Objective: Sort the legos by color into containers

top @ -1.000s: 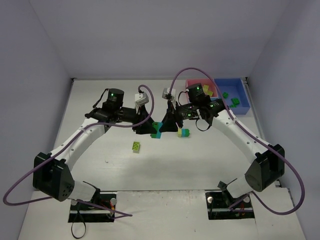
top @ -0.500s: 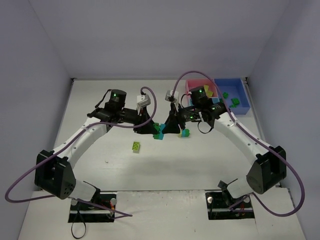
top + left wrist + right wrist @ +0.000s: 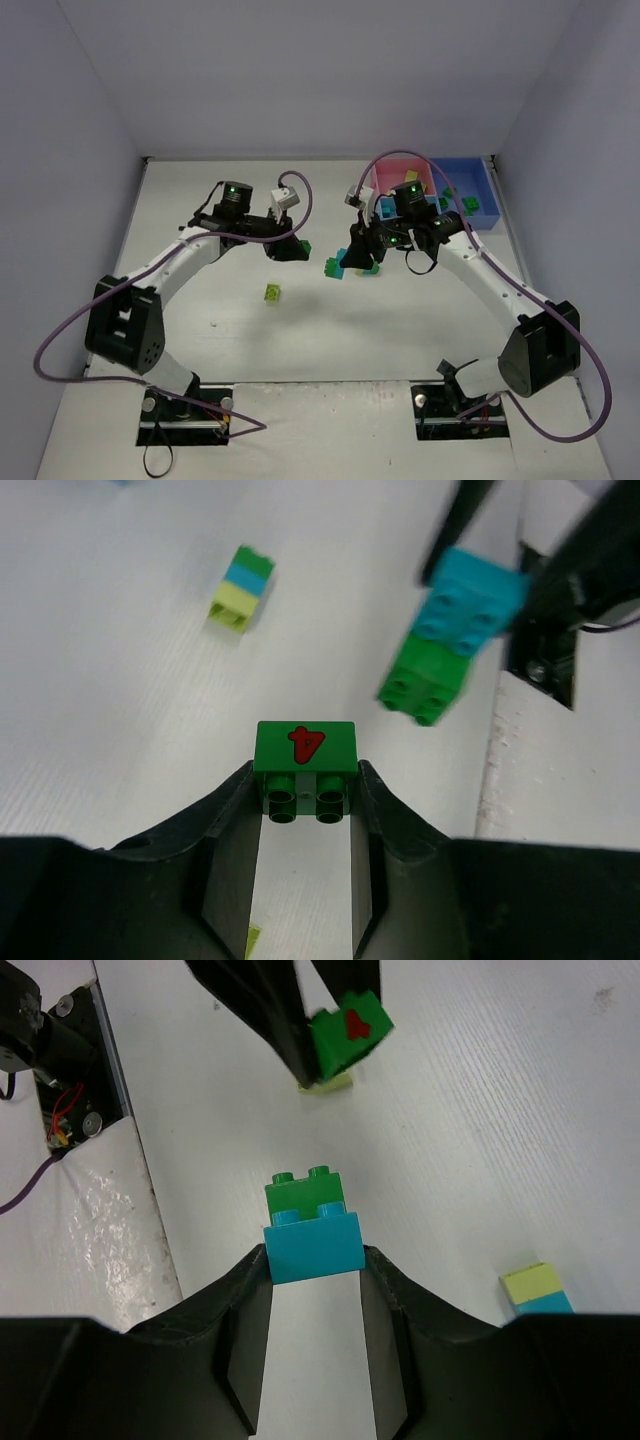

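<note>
My left gripper (image 3: 305,780) is shut on a green lego (image 3: 305,770) with a red mark and holds it above the table; in the top view the gripper (image 3: 297,248) is left of centre. My right gripper (image 3: 313,1255) is shut on a cyan lego (image 3: 313,1245) with a green lego (image 3: 305,1192) stuck to its far end; in the top view this piece (image 3: 335,267) hangs just right of the left gripper, apart from it. A yellow-green lego (image 3: 272,292) lies on the table. A stacked yellow-green, cyan and green piece (image 3: 241,587) lies beside the right gripper.
The joined containers stand at the back right: pink (image 3: 392,168), light blue (image 3: 386,208) partly behind the right arm, and dark blue (image 3: 482,176) holding green legos (image 3: 470,203). Yellow-green legos (image 3: 416,181) lie in the pink one. Walls close in the table on three sides.
The two grippers held one stacked piece together at the centre. They have pulled apart: the left has come away with the green lego, the right has moved right with the cyan-and-green pair.
</note>
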Controlling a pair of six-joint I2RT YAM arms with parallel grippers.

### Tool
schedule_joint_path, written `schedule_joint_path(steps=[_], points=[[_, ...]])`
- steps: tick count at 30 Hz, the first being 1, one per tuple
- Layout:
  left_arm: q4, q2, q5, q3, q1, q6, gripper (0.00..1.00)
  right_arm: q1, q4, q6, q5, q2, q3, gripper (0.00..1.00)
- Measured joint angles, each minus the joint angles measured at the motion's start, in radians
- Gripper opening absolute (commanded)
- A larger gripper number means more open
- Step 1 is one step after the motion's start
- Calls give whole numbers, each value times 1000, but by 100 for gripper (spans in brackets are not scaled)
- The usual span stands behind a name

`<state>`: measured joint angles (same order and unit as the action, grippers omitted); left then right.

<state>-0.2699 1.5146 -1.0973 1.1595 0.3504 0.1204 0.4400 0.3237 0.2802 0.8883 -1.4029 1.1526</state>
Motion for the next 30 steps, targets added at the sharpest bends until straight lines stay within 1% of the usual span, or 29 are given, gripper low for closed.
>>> schedule_joint_path(steps=[2,5,6,7,9,10,13,14,15,16,17,19,22,27,30], points=[[33,58,81,-17,8,-28,3,0,0,-4,-11,0,0,0],[69,142,232,-66,11,-62,7,0,0,-11,-18,0,0,0],[74,166,277,-78,11,-71,11,0,0,-14,-18,0,0,0],[75,187,319,-86,13,-77,18,0,0,-16,-19,0,0,0],[77,220,390,-91,15,-85,23,0,0,-18,-20,0,0,0],[82,231,423,-90,17,-89,34,0,-1,-19,-21,0,0,0],[89,240,489,-90,27,-97,47,0,-1,-21,-27,1,0,0],[91,240,501,-90,29,-100,54,0,-1,-21,-29,1,0,0],[95,239,513,-90,31,-103,57,0,-1,-21,-29,1,0,0],[96,239,520,-90,32,-103,59,0,-1,-21,-29,1,0,0],[95,235,523,-90,34,-103,64,0,-1,-21,-29,1,0,0],[91,220,522,-90,36,-100,66,0,-1,-21,-28,2,0,0],[74,144,488,-90,36,-69,66,0,-1,-21,-22,5,1,0],[39,-47,316,-65,36,-18,66,0,0,-21,35,5,23,0],[29,-124,198,-26,46,-9,66,3,0,-18,79,5,43,0]])
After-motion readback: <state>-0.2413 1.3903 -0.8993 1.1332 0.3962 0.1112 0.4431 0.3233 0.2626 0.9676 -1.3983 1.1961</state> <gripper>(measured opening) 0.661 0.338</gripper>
